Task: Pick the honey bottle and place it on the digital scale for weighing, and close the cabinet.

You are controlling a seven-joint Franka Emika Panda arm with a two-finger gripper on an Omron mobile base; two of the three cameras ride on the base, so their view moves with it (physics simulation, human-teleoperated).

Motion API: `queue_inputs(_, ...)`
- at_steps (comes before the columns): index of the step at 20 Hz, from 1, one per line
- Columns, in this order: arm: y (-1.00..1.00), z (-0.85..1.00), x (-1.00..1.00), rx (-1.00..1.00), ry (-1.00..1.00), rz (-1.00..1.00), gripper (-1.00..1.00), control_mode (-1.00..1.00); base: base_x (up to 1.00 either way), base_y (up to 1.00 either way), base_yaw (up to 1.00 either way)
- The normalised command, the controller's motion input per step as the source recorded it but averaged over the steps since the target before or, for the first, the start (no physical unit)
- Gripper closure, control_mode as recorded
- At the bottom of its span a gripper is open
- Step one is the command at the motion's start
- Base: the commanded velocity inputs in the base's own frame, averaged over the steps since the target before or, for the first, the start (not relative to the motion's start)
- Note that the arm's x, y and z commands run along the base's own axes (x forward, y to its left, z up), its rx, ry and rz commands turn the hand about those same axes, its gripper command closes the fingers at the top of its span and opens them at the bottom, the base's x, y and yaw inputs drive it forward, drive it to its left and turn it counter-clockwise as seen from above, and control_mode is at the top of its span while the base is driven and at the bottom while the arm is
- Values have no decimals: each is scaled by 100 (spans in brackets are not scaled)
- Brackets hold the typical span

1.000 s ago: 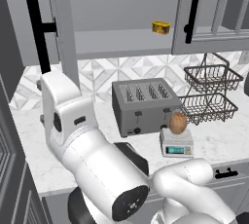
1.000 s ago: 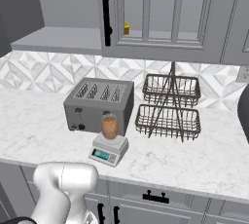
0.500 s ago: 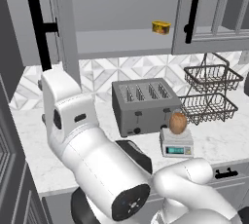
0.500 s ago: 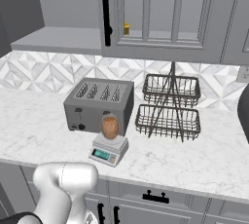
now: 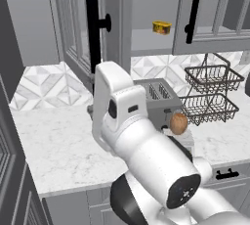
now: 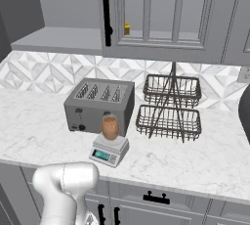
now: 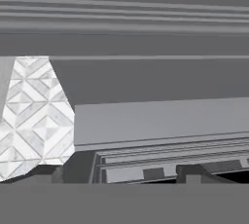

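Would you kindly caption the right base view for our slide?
Honey bottle resting on the digital scale before the toaster, cabinet door nearly shut.

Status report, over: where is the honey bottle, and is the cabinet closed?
Honey bottle sits on digital scale. Cabinet door not shut, swung partway. Gripper state cannot be told. Toaster stands just behind the scale.

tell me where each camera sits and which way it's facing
Left base view: behind the arm to its left, looking forward and down at the counter; white arm fills the foreground before the open cabinet door.
Right base view: behind-right, same counter; white arm link low left.
Hand view: on the hand, facing the cabinet door's underside.
Both base views share the honey bottle on the digital scale, beside the toaster.
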Motion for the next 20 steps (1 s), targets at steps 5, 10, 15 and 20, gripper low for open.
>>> queue_inputs(5, -86, -3, 88, 0, -3, -5, -100, -100, 0, 0, 0)
queue_inputs(10, -82, 0, 98, 0, 0, -3, -100, -100, 0, 0, 0)
queue_inputs(15, -60, 0, 100, 0, 0, 0, -100, -100, 0, 0, 0)
queue_inputs(20, -47, -1, 100, 0, 0, 0, -100, -100, 0, 0, 0)
